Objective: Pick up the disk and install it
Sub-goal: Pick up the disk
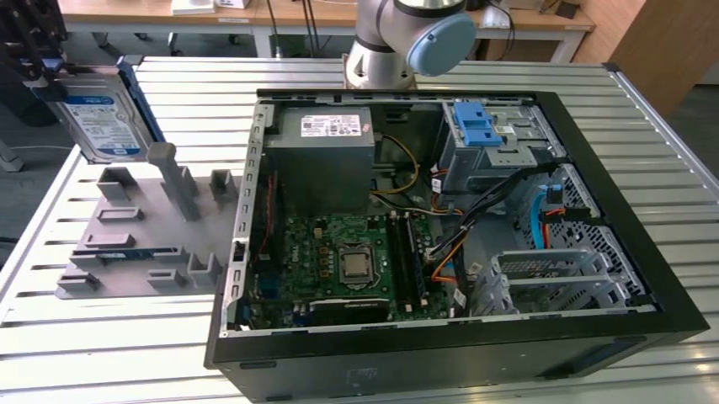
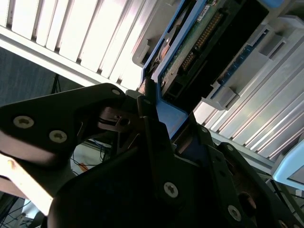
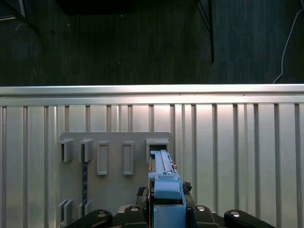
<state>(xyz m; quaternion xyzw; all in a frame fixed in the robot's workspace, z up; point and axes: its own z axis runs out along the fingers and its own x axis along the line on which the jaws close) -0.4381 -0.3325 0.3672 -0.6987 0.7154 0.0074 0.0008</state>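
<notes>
Pincer (image 2: 173,118) clenched on the top end of the disk (image 1: 107,118), holding it just above the grey holder (image 1: 135,244).
The disk hangs upright at the exterior view's left, its long axis near vertical and slightly tilted, labelled face towards that camera. In the first wrist view it shows edge-on over one of the holder's slots. Beyond, on the slatted bench (image 1: 113,353), lies the open computer case (image 1: 450,358).
</notes>
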